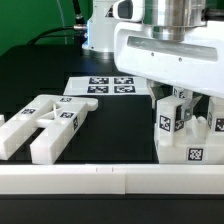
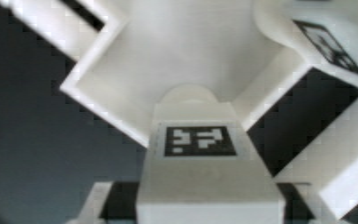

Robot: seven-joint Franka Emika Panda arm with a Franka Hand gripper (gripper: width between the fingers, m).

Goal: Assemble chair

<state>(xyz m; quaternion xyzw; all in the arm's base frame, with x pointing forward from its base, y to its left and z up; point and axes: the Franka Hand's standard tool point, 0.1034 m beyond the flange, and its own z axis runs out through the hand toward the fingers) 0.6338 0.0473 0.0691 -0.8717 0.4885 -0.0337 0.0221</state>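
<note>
The tagged chair bar, clamped in the end effector, likely needs screwing into the white panel.

The exterior view sits low beside the counter, facing the arm closely. The wrist view looks down past the jaws, very near the chair piece both views share.

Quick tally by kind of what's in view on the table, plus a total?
Marker board: 1
Slotted chair frame, loose, on the exterior view's left: 1
Tagged chair piece held in the gripper: 1
Chair-part cluster below it, separate pieces unclear: 1
Front rail: 1
Total: 5
</note>
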